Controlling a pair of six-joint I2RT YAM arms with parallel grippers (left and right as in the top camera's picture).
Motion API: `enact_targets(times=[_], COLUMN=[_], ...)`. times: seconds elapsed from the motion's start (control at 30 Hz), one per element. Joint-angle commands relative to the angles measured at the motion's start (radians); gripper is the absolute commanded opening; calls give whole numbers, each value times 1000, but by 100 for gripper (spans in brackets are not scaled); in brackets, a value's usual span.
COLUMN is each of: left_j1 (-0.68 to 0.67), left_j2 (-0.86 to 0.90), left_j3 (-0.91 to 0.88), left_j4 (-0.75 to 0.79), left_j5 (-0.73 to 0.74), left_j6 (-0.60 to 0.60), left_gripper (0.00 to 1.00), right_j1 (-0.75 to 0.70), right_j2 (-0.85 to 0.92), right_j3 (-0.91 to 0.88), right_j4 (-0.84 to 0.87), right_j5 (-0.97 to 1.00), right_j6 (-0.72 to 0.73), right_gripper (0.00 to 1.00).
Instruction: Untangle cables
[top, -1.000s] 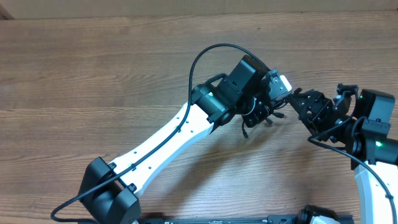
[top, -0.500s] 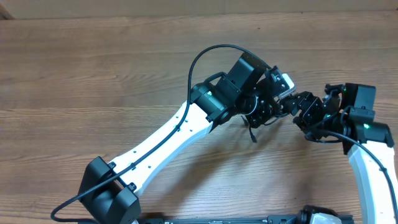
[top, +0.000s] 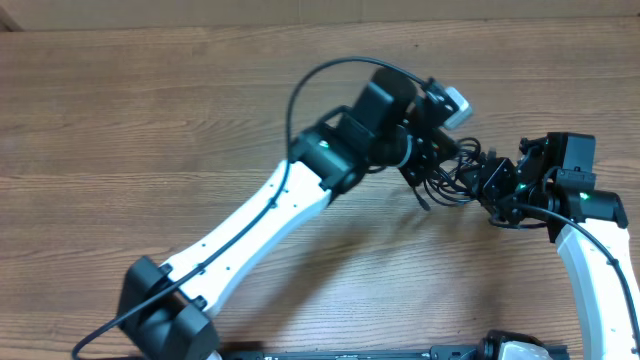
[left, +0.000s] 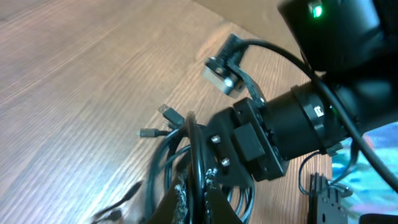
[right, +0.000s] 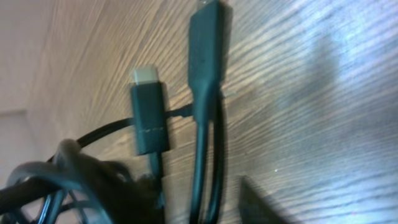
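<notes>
The cables are held above the wooden surface. The left arm reaches in from 7 o'clock and the right arm from 4 o'clock. The cables, a knotted black bundle, sit at 3 o'clock of the overhead view. The left claw is pinched tight on several cords. The right claw meets the bundle's 3 o'clock edge, and its grip cannot be told. A silver-tipped plug hangs down. Pulling apart across crossed loops could cinch the knot or snag that plug

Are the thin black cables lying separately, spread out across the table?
No, the cables form one bunched tangle held above the wooden table.
</notes>
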Motion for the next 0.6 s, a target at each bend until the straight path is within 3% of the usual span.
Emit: enact_targets(times=[0.0, 0.1, 0.33, 0.53, 0.57], left_j1=[77, 127, 175, 180, 180], left_j2=[-153, -203, -227, -227, -227], left_j3=[24, 24, 24, 24, 24], left_j4=[21, 4, -82, -198, -216], left_j5=[23, 23, 20, -140, -148], left_j6=[-33, -36, -36, -35, -35], left_gripper=[4, 4, 4, 5, 9], right_j1=[-2, -2, -2, -2, -2], right_j2=[4, 4, 4, 4, 4], right_j3=[11, 11, 11, 11, 11], right_j4=[-10, -10, -10, -5, -2], right_j5=[77, 76, 76, 64, 64], right_j6=[-16, -16, -16, -16, -16], right_gripper=[17, 4, 4, 4, 4])
